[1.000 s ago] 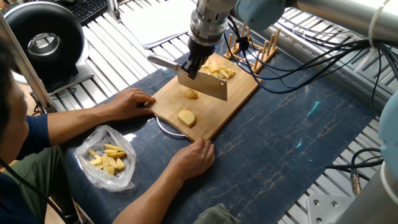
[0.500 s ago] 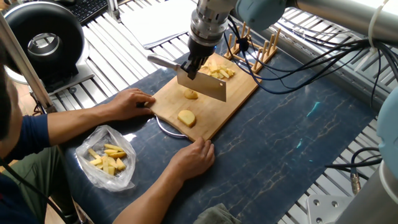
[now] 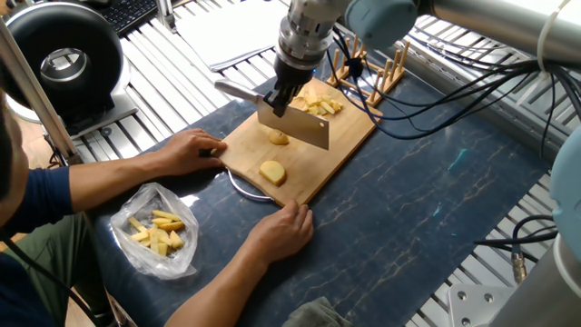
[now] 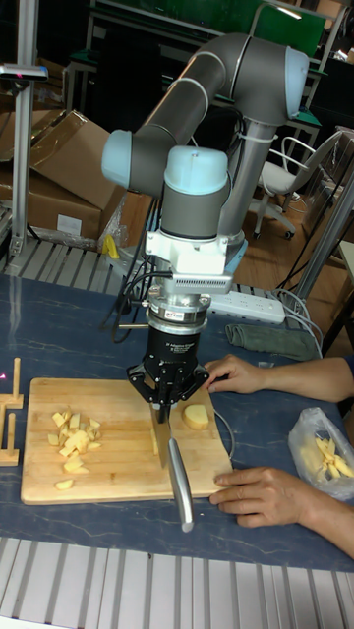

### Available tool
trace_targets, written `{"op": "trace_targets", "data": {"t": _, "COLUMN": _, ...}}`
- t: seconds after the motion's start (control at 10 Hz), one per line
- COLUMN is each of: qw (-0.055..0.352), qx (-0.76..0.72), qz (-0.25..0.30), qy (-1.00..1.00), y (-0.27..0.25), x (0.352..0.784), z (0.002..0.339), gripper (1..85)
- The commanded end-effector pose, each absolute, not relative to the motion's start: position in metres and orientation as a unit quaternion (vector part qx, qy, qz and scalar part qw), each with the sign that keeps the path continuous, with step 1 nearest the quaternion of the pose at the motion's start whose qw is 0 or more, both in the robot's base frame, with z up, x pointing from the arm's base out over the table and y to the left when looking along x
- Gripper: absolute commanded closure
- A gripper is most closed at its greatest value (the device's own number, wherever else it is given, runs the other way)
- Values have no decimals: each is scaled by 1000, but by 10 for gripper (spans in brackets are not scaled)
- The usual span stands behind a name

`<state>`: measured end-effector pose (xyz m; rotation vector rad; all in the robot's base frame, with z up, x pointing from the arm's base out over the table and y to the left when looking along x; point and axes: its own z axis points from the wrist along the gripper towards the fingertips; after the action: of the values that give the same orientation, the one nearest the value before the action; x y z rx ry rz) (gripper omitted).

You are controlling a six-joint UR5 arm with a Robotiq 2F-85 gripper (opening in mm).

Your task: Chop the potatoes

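The potatoes (image 3: 272, 172) lie on a wooden cutting board (image 3: 349, 136) on the dark bench (image 3: 427, 209). We see a heap of cut pieces (image 3: 320, 104) at the board's far end, one small chunk (image 3: 279, 138) near the middle just beside the blade, and one larger rounded piece at the near end, uncut. We judge the task partly done: the heap is chopped, while the small chunk and the large piece remain.

The pincer (image 3: 283, 98) is closed on the spine of a cleaver (image 3: 295, 127), blade hanging edge-down over the board beside the small chunk (whether the edge touches the wood, we cannot tell).

Room is tight. A person's hand (image 3: 186, 150) holds the board's left edge, and a second hand (image 3: 281, 229) rests at its near corner, close to the large piece. A wooden rack (image 3: 381, 77) stands just beyond the far end. A clear bag of yellow sticks (image 3: 156, 232) sits well apart on the bench, near the person. To the right, the bench lies open.
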<state>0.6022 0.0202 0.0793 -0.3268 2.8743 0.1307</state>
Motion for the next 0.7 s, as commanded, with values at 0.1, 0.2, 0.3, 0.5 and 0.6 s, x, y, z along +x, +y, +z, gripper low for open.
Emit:
{"op": "trace_targets", "data": {"t": 0.1, "qw": 141, "qx": -107, "qz": 46, "qy": 983, "y": 20, "x": 611, "z": 72, "gripper": 847}}
{"op": "trace_targets", "data": {"t": 0.2, "qw": 147, "qx": -106, "qz": 44, "qy": 982, "y": 20, "x": 614, "z": 69, "gripper": 847}}
{"op": "trace_targets", "data": {"t": 0.3, "qw": 152, "qx": -105, "qz": 43, "qy": 982, "y": 20, "x": 616, "z": 68, "gripper": 847}}
{"op": "trace_targets", "data": {"t": 0.5, "qw": 162, "qx": -105, "qz": 42, "qy": 980, "y": 21, "x": 621, "z": 67, "gripper": 847}}
{"op": "trace_targets", "data": {"t": 0.6, "qw": 166, "qx": -105, "qz": 40, "qy": 980, "y": 20, "x": 622, "z": 65, "gripper": 847}}
